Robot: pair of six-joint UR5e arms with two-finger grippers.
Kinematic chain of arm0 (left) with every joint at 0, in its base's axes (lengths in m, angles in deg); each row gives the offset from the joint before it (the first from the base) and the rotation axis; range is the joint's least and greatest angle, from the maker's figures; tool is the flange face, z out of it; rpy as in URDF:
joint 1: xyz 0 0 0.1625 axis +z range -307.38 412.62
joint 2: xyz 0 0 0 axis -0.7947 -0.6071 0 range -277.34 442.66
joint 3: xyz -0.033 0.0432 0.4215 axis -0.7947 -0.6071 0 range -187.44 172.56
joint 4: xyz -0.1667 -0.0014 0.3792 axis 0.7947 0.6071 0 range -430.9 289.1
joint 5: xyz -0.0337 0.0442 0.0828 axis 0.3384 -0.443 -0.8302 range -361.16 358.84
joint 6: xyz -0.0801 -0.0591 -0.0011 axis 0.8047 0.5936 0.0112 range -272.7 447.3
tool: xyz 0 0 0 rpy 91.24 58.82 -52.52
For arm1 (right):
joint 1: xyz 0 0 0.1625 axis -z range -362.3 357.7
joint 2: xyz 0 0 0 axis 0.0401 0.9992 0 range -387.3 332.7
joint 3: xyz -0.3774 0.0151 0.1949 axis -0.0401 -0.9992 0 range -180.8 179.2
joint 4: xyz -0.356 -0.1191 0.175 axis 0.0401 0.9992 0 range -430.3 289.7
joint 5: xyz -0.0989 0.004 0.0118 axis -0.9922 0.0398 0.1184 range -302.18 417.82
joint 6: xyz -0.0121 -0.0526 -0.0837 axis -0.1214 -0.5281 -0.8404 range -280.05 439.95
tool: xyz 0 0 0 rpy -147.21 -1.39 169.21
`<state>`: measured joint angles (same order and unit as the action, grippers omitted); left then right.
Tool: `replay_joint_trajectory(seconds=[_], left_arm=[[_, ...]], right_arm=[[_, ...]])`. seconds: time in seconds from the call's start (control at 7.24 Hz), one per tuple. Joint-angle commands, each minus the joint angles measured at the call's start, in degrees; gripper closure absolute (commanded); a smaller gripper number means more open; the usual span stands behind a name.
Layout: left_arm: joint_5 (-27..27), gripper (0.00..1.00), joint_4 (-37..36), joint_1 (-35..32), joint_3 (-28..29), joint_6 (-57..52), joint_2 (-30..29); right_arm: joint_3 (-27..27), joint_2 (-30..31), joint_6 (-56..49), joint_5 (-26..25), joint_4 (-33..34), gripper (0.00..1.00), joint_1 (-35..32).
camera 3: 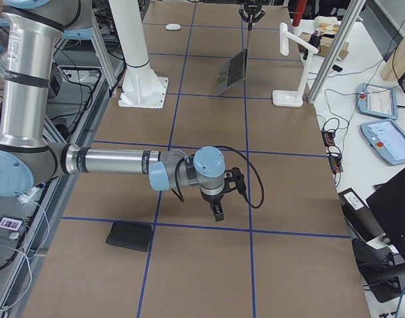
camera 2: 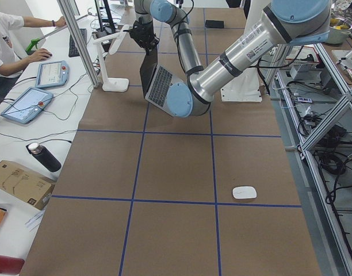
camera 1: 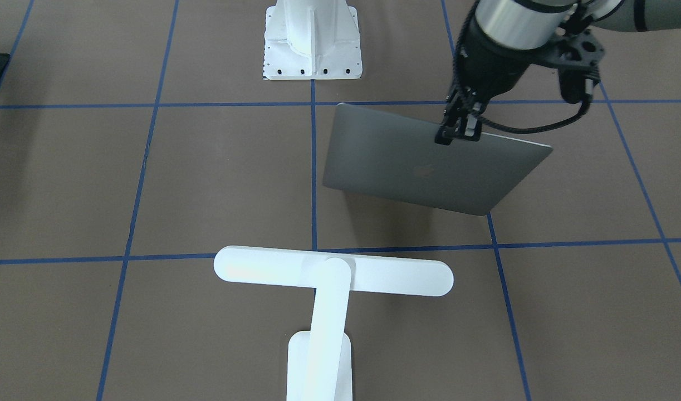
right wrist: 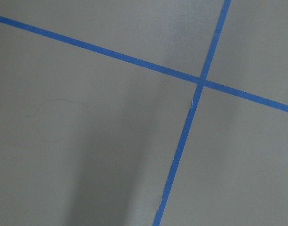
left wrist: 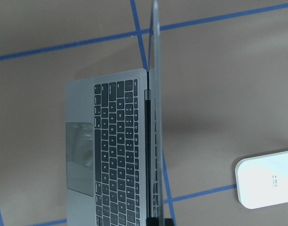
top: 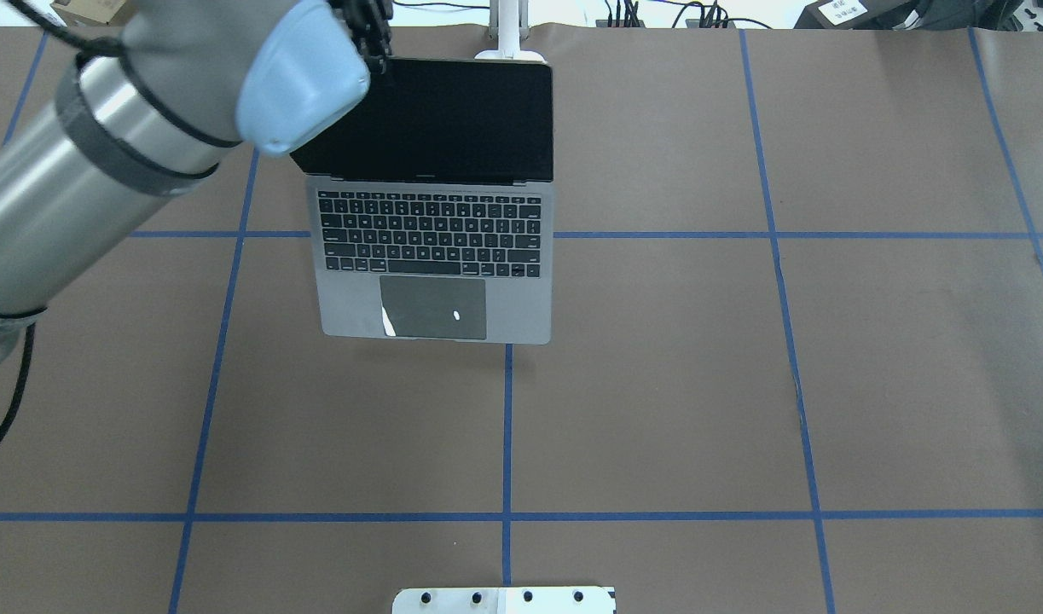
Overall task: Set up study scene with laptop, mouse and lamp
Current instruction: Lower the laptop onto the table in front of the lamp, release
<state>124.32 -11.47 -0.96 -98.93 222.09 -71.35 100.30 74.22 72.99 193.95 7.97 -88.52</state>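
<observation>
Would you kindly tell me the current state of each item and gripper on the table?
laptop: open, screen dark, lid's top edge pinched.
left gripper: shut on the laptop's lid.
right gripper: low over the table; open or shut, cannot tell.
lamp: standing upright; lit or not, cannot tell.
mouse: lying untouched, far from the laptop.

Centre frame: laptop [camera 1: 407, 161] lid is showing a faint apple logo. Lower right: lamp [left wrist: 261, 183] base is carrying tiny print, apparently illegible.
</observation>
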Motion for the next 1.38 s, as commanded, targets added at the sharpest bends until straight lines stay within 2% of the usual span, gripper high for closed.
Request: replay_joint_trajectory(seconds=[0.0, 0.28, 0.69, 1.24], left_arm=[[-2.75, 1.0, 0.42, 4.77, 8.76, 5.55, -6.22], [-3.74, 1.0, 2.25, 7.25, 12.98, 6.88, -7.19], [-3.74, 1.0, 10.94, 7.35, 19.57, 7.77, -7.46], [-3.83, 1.0, 18.42, 7.26, 24.51, 6.71, -7.01]], right_arm=[[-0.46, 0.0, -0.06, 0.01, -0.05, 0.0, 0.0], [-0.55, 0.0, 0.02, 0.01, -0.05, 0.0, 0.0], [-1.07, -0.09, -0.06, 0.01, -0.05, 0.0, 0.0], [-2.39, -1.23, -0.06, 0.01, -0.05, 0.0, 0.0]])
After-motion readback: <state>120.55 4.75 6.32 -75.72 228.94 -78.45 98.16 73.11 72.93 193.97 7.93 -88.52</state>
